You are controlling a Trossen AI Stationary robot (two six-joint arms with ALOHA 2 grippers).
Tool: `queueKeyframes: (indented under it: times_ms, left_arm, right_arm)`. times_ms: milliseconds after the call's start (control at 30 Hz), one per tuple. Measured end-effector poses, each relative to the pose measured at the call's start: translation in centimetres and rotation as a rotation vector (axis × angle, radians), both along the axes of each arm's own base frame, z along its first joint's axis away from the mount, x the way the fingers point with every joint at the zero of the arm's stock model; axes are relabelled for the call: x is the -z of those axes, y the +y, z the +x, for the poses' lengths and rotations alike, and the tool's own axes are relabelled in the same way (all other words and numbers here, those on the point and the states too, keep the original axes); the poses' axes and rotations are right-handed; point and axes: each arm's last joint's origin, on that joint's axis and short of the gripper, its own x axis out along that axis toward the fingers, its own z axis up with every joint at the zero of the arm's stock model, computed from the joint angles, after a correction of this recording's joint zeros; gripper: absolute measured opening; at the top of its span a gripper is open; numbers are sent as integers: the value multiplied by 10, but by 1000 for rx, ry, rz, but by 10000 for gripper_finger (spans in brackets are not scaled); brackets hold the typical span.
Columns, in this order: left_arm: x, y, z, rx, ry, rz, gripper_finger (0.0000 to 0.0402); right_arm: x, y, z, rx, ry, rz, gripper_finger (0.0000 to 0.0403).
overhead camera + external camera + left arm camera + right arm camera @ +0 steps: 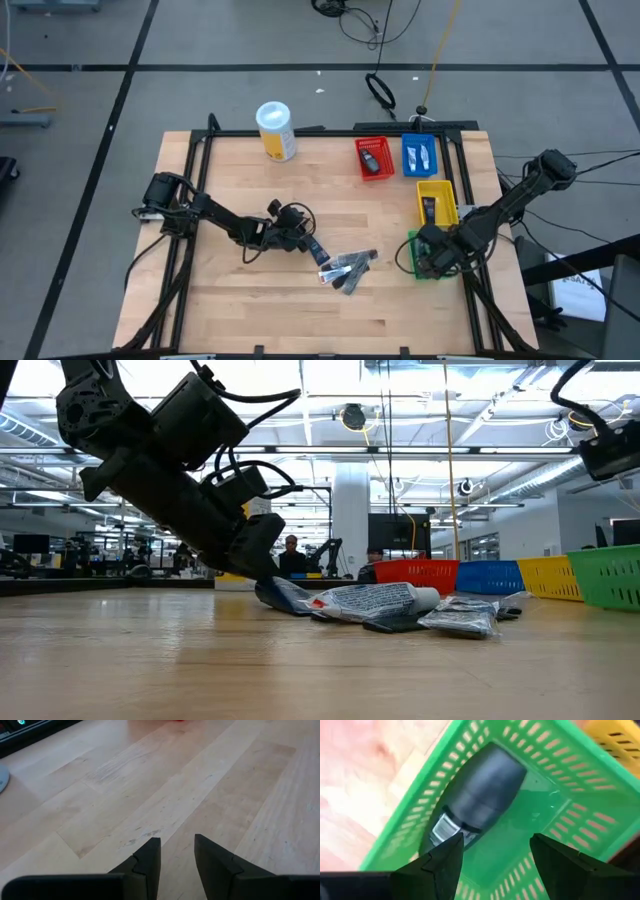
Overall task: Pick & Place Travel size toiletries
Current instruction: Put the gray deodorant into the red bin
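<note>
Several small tubes and sachets (pixel 348 268) lie in a loose pile on the wooden table, near its middle; they also show in the low view (pixel 400 605). A dark blue tube (pixel 315 248) rests flat at the pile's left end. My left gripper (pixel 297 232) is low over the table next to that tube, and its fingers (pixel 177 850) stand a little apart with only bare wood between them. My right gripper (pixel 495 850) is open over the green bin (pixel 580 765). A dark grey bottle (pixel 480 790) lies on its side on the bin's floor. My left gripper (pixel 255 560) stands right beside the dark blue tube's left end (pixel 283 596). I cannot tell whether it touches the tube. Nothing shows between its fingers in the left wrist view.
A tall white canister with a yellow label (pixel 275 130) stands at the far side. A red bin (pixel 373 158), a blue bin (pixel 420 153) and a yellow bin (pixel 437 203), each holding small items, line the far right. The green bin (pixel 412 250) sits nearest the pile.
</note>
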Motion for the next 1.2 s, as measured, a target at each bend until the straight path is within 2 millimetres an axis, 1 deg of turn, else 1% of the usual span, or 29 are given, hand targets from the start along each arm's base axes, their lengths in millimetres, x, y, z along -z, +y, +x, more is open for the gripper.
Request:
queueKeyframes:
  times_ms: [100,200,400,500,567,700,800,900,967,1067,1200]
  left_arm:
    - [0,0,0,0,1,0,120]
    - [0,0,0,3,4,-2,120]
    - [0,-1,0,14,7,-9,120]
    - [0,-1,0,14,7,-8,120]
    - [0,-1,0,14,7,-8,120]
    - [0,0,0,14,7,-8,120]
    - [0,0,0,8,2,-4,120]
    - [-1,3,1,-8,-6,4,120]
    - [-1,4,2,-13,-18,1,120]
    - [-2,4,2,-14,-24,0,120]
    - [-2,4,2,-13,-27,-1,120]
  right_arm:
    - [-1,0,2,73,-42,2,224]
    - [3,1,6,103,-132,-10,224]
    - [36,-6,4,171,-175,40,233]
    - [47,-8,2,172,-196,51,239]
    - [48,-8,3,152,-220,47,235]
    - [48,-9,2,136,-223,20,203]
    - [48,-9,2,133,-215,13,203]
    - [41,-8,2,130,-191,29,203]
    - [32,-7,2,128,-163,49,203]
    - [10,-4,4,122,-147,97,203]
    - [-18,-2,5,103,-126,107,203]
